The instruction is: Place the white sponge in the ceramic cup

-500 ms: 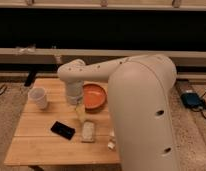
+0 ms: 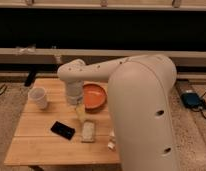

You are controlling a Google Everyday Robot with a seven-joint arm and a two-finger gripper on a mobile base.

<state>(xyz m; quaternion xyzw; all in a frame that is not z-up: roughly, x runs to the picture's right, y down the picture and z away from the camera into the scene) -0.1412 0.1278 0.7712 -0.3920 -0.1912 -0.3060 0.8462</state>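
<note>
The white sponge [image 2: 88,132] lies flat on the wooden table [image 2: 41,147], near the front and right of the black phone. The ceramic cup [image 2: 38,97] stands upright at the table's left side and looks empty. My gripper [image 2: 80,113] hangs from the white arm [image 2: 96,70], pointing down. It is just above and behind the sponge and in front of the orange bowl, well to the right of the cup. It holds nothing that I can see.
An orange bowl [image 2: 94,96] sits at the table's back right. A black phone [image 2: 63,130] lies left of the sponge. A small white object [image 2: 112,144] shows at the front right edge, partly behind my arm's large body [image 2: 146,115]. A blue item [image 2: 192,100] lies on the floor at right.
</note>
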